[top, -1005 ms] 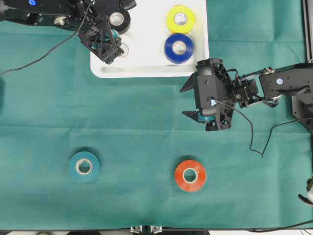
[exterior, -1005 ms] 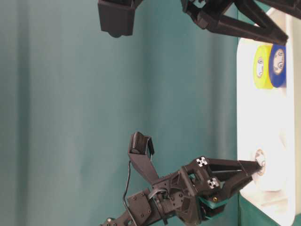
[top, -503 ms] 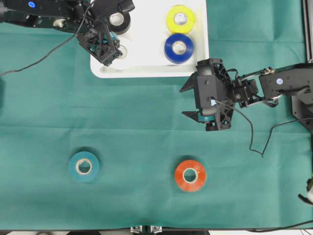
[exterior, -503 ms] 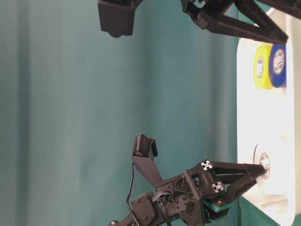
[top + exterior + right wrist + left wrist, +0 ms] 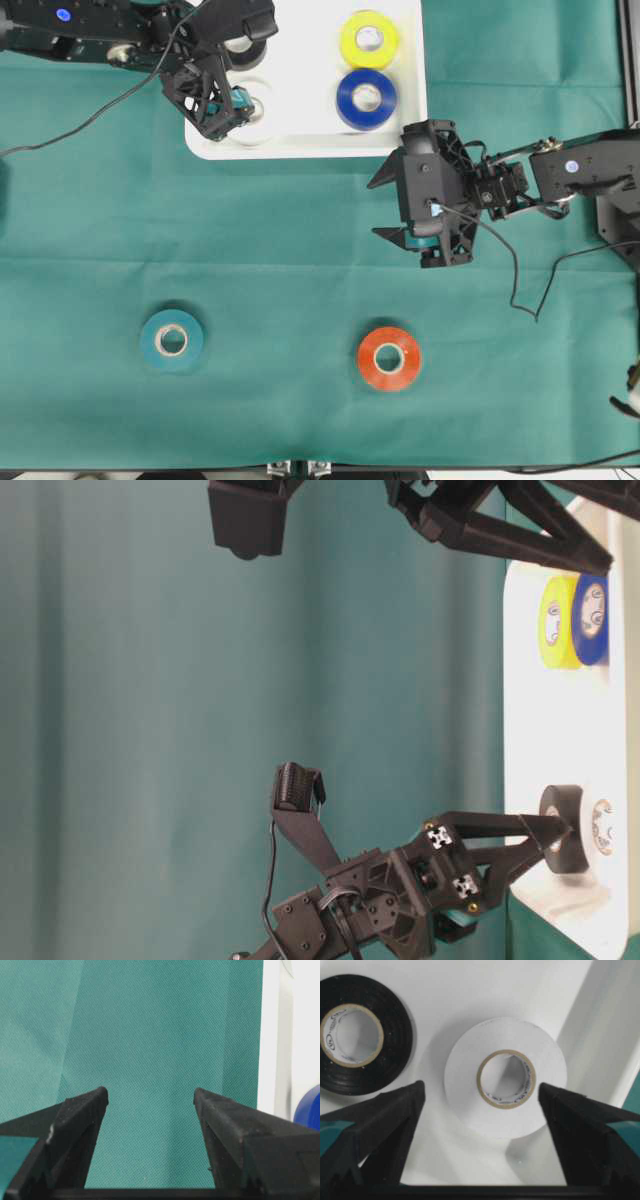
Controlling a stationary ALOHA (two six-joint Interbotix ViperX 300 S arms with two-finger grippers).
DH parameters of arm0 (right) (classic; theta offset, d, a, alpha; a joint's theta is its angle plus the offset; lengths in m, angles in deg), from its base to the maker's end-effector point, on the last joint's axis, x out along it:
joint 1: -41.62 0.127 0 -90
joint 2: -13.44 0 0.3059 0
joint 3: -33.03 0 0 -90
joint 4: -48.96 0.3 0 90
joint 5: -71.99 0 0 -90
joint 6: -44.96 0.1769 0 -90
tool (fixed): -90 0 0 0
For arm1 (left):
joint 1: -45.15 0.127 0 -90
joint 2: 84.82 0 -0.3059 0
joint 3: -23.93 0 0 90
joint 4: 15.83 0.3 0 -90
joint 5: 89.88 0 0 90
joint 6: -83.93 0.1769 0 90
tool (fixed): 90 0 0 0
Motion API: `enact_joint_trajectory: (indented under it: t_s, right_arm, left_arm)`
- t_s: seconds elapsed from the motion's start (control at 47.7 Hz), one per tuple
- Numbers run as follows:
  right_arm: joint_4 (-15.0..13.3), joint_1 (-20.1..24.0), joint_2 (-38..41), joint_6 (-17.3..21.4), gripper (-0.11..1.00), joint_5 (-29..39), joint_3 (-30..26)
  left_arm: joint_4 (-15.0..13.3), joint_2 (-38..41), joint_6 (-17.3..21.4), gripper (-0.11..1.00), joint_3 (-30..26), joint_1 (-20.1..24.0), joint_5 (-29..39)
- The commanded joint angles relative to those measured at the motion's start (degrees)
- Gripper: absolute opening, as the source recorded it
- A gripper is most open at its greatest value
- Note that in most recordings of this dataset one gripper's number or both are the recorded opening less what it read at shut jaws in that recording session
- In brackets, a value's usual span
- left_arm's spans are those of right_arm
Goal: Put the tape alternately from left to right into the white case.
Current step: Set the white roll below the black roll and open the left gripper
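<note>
Over at the far left of the overhead view, the left gripper (image 5: 232, 103) hangs above the near-left corner of the large shallow white plastic case (image 5: 300, 110), and its wrist view shows the jaws spread wide with the glossy white roll of tape (image 5: 505, 1077) lying flat between them, touched by neither finger. The black roll (image 5: 360, 1040) lies just beside it in the tray. To finish this release well, I'd say the arm should lift straight up, keeping the fingers wide so they don't nudge either roll. Further along, the yellow roll (image 5: 369, 38) and blue roll (image 5: 365, 97) sit on the case's right side. The right gripper (image 5: 425, 215) hovers over the green cloth (image 5: 280, 250), jaws apart and empty. Still out on the cloth are the teal roll (image 5: 172, 340) and the orange-red roll (image 5: 389, 358).
</note>
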Motion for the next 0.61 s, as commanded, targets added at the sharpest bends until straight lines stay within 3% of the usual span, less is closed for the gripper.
enact_joint_trajectory:
  t_s: [0.0, 0.084, 0.587]
  right_arm:
    - [-0.1, 0.1, -1.2, 0.1, 0.76, -0.5, -0.5]
    - [-0.1, 0.2, -1.2, 0.1, 0.75, -0.5, -0.6]
    - [-0.1, 0.2, -1.2, 0.1, 0.76, -0.5, -1.0]
  left_arm:
    - [0.1, -2.0, 0.3, 0.83, -0.6, 0.0, -0.4]
    - [0.2, -2.3, 0.3, 0.93, -0.5, 0.0, -0.3]
    - [0.2, -6.3, 0.4, 0.92, 3.4, -1.7, -0.4]
